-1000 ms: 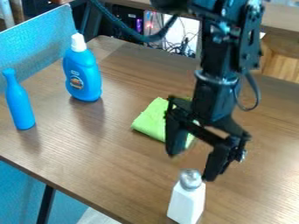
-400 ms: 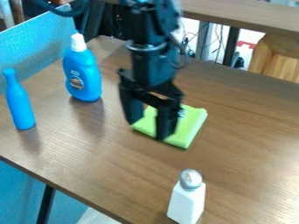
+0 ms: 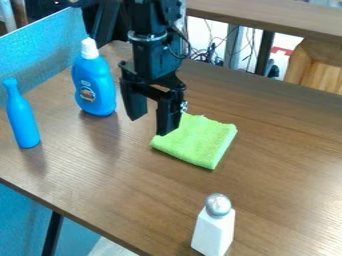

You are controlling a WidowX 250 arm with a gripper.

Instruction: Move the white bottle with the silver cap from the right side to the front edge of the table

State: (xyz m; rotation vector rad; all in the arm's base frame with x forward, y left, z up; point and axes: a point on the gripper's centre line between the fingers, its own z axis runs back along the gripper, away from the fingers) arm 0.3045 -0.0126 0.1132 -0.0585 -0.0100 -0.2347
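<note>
Camera view: black gripper [image 3: 151,125] empty, fingers apart, between the blue detergent bottle [image 3: 95,87] and green cloth [image 3: 200,142]; cloth lies flat on the table [image 3: 120,195], contact unclear. Judgement: keep the fingers spread and upright, line up before lowering, avoid snagging the cloth's edge or knocking the bottle, close gently only once centred on something.

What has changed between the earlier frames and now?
The gripper moved up and left in the view, from near the white shaker to beside the green cloth. It visibly took hold of nothing and let go of nothing. Shaker, cloth, white-capped blue bottle and slim blue bottle stayed put.
</note>
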